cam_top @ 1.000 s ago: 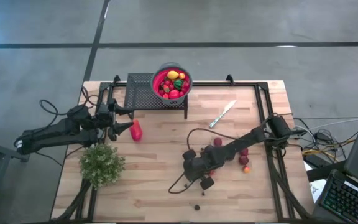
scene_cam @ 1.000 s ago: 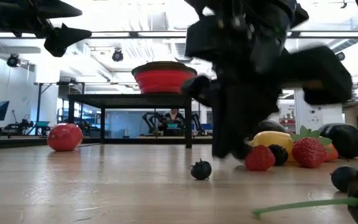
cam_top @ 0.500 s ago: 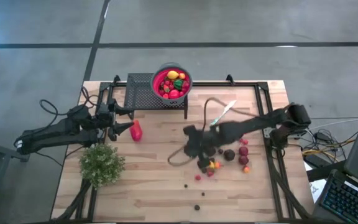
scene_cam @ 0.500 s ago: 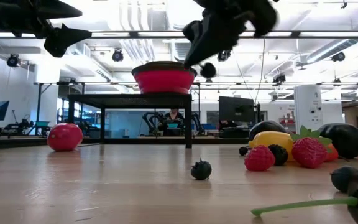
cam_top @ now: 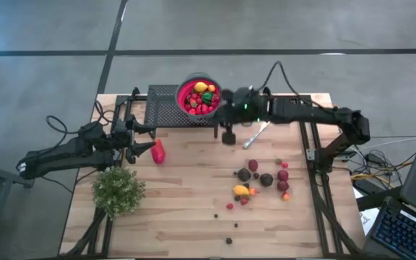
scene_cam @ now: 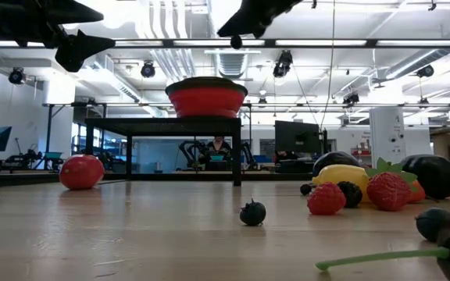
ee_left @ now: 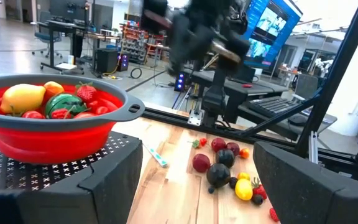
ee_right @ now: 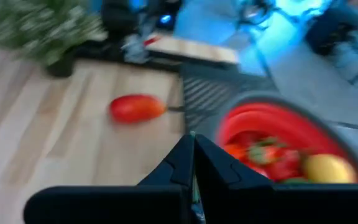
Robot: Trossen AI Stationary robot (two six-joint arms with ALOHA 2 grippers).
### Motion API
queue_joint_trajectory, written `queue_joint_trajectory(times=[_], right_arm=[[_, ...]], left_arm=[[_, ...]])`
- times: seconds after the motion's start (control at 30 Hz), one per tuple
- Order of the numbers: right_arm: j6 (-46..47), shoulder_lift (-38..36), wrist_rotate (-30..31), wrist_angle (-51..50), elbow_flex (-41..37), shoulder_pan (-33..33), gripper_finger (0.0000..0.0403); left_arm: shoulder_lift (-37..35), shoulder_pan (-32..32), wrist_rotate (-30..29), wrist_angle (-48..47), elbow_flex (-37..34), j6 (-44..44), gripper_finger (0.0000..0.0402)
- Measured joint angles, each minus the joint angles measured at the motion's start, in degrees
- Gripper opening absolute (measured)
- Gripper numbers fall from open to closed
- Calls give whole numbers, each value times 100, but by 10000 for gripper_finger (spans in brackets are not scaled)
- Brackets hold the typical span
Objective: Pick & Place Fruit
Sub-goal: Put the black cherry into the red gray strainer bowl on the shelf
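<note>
High view showed my right gripper point(cam_top: 228, 136) raised beside the red bowl point(cam_top: 200, 95), which sat on a dark perforated rack point(cam_top: 166, 107) at the far edge of the table. My fingers point(ee_right: 185, 168) were pinched fully together; a sliver of something seemed to be caught between them, too small to name, so I cannot say what I carried. My left gripper point(cam_top: 144, 146) waited over the table's left side with its fingers spread, nothing in them, just beside the larger red fruit point(cam_top: 158, 151). To do this step well, I judged I should bring my tips over the bowl's middle, clear of its grey rim, and let go low, so a round piece would not bounce out. The loose fruit point(cam_top: 260, 180) lay clustered on the pale wood-plank top: glossy, rounded plastic in maroon, red and yellow, with a few dark berries apart nearer the front. Smooth, round pieces like those would probably roll at a nudge.
</note>
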Motion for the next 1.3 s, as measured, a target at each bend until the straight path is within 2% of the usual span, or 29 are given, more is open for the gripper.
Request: queue_joint_trajectory(times=[0.2,0.3,0.43,0.63,1.03,1.17,1.3], right_arm=[[167,373,-43,-7,597,-590,8],[312,729,-297,2,876,-828,8],[372,1174,-348,-55,1174,-1056,8],[448,1608,-357,-559,1547,-1309,8],[575,1674,-237,-603,1583,-1535,9],[577,1674,-234,-609,1581,-1528,28],[616,1674,-138,-579,1581,-1529,67]], left_arm=[[0,0,-1,-4,0,-1,312],[0,-2,0,-11,0,-1,312],[0,0,0,-17,0,0,312],[0,-1,0,-28,0,1,312],[0,-1,0,-31,0,1,312],[0,0,0,-30,0,1,312],[0,-2,0,-28,0,1,312]])
